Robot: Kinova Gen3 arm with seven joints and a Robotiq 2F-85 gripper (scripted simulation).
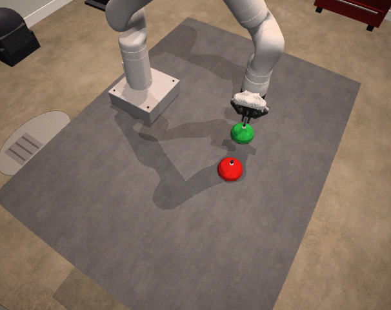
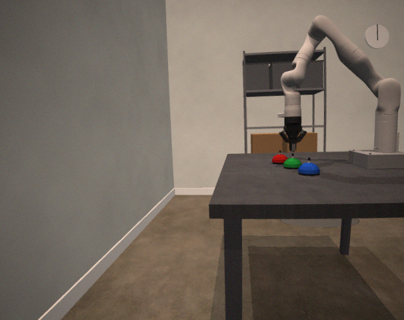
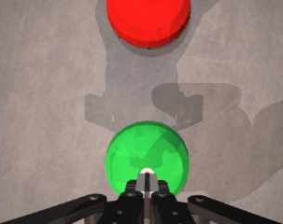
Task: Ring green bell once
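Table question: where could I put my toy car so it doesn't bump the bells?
Wide bare stretches of the table lie on the red bell's side away from the arm's base. It's crowded where the shut hand hangs over the green bell, with the blue bell close beside.

— Is there any text, label, brand or number that can be read in these views?

— No, I find none. The round white wall clock (image 2: pixel 377 36) has a plain face with only one dark hand and no numerals.

— And the cardboard box (image 2: pixel 264 143) under the grey metal shelf rack (image 2: pixel 244 103)?

— Its brown side is plain, with no print on it.

— The dome-shaped bells, maybe?

— The green bell (image 1: pixel 242 133), the red bell (image 1: pixel 230 168) and the blue bell (image 2: pixel 309 169) are of one colour each, with no marking. The white robot arm (image 2: pixel 387 113) and its pale square base block (image 1: pixel 162 96) also carry no logo that I can read.
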